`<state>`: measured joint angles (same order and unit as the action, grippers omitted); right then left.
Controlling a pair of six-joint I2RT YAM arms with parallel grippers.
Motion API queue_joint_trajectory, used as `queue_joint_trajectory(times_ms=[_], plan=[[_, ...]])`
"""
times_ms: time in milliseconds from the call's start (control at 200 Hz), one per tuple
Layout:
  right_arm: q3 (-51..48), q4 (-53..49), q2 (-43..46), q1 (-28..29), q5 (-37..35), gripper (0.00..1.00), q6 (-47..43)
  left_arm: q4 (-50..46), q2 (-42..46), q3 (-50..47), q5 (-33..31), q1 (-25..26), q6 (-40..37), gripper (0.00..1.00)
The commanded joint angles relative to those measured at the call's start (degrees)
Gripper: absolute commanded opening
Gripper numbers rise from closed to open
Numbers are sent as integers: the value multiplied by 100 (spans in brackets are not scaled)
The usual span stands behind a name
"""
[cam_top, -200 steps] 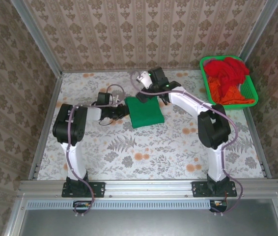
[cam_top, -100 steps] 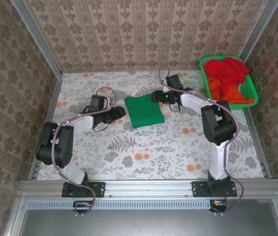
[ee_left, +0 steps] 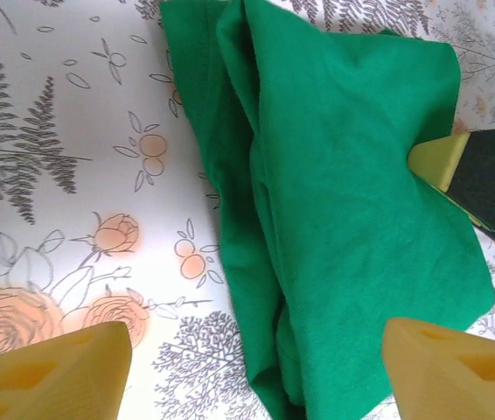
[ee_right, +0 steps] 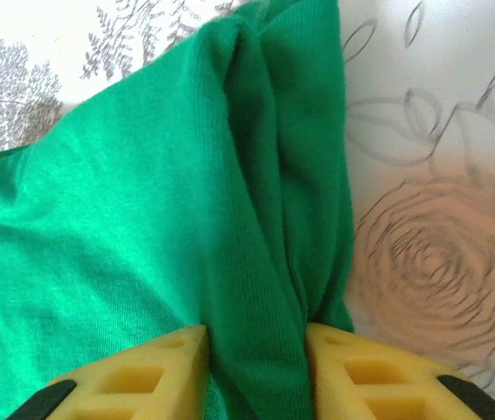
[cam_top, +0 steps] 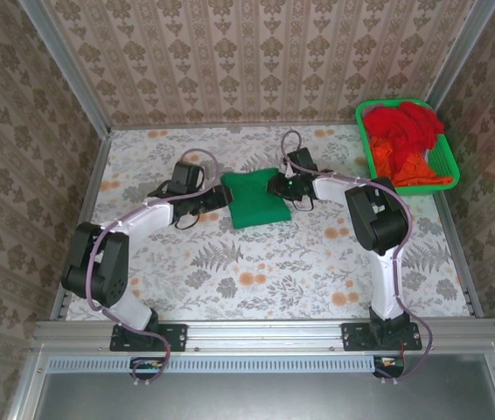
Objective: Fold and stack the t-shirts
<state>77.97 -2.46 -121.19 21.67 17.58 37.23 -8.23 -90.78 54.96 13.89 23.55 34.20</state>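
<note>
The folded green t-shirt (cam_top: 256, 199) lies mid-frame on the floral bench (cam_top: 230, 271) in the top view; red and orange t-shirts (cam_top: 402, 131) fill the basket (cam_top: 448, 171) at upper right. The left gripper (cam_top: 216, 199), at its left edge, has jaws spread wide and grips nothing, while the right gripper (cam_top: 282, 185) has its jaws pinched on a fold at the right edge.

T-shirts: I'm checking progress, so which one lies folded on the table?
The green t-shirt, folded on the table. The red t-shirt and orange t-shirt lie crumpled in the basket at the far right.
</note>
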Motion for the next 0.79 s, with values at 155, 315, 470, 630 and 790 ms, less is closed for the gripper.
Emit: queue_joint_trajectory(times_ms=[155,315,470,630,790], plan=[[-576,335,974,452,-628,52,722,-982,101,760,-697,410,-684,76],[-1624,420,2167,189,-1601,76,360,-1752,-608,1809,-1170,971,-862,80],[-2923,554,3497,-133,-2013,80,-139,-2517,-1555,3001,-1779,1575,-1029,100],[-4051,287,4958,-313,-2268,80,-769,-3089,-2512,4040,-2282,1997,-1143,97],[-4759,54,5961,-323,-2282,81,-1071,-3554,-3338,4888,-2526,2242,-1109,74]])
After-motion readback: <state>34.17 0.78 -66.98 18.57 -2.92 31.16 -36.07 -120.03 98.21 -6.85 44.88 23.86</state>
